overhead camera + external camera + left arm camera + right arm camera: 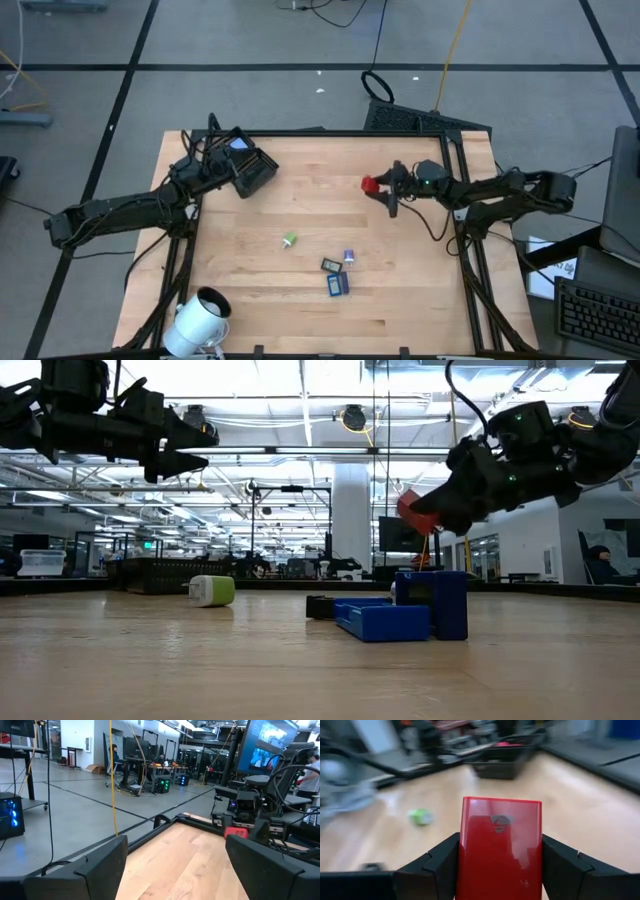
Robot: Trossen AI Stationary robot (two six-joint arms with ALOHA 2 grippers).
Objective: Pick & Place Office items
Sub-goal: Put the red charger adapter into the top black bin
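**Jaws: right clamped on a red item, left spread and empty**

The right gripper [500,865] is seen with its jaws clamped on the two sides of a flat red rectangular item [500,847], which stands upright between the dark fingers [437,865]. In the high view the same gripper [385,188] is held above the table's right half, the red item [368,184] pointing toward the table's middle. In the low view it is carried well clear of the wooden table [200,660].

The left gripper [175,865] is seen with jaws wide apart and nothing between them. It is held above the far-left part of the table [215,172], just beside the black compartmented tray [250,168].

Nearest the front edge, a large white cylinder [200,318] lies at the left corner. Farther in, right of centre, a blue flat item [338,285] lies flat, with a dark item [330,265] and a small blue-and-white item [349,257] just beyond it. In the low view the blue piece [385,620] and an upright blue block [435,603] appear touching. A green-and-white bit [290,240] lies apart, to their left, near the middle.

Beyond the table, an open room with desks and seated persons is seen.
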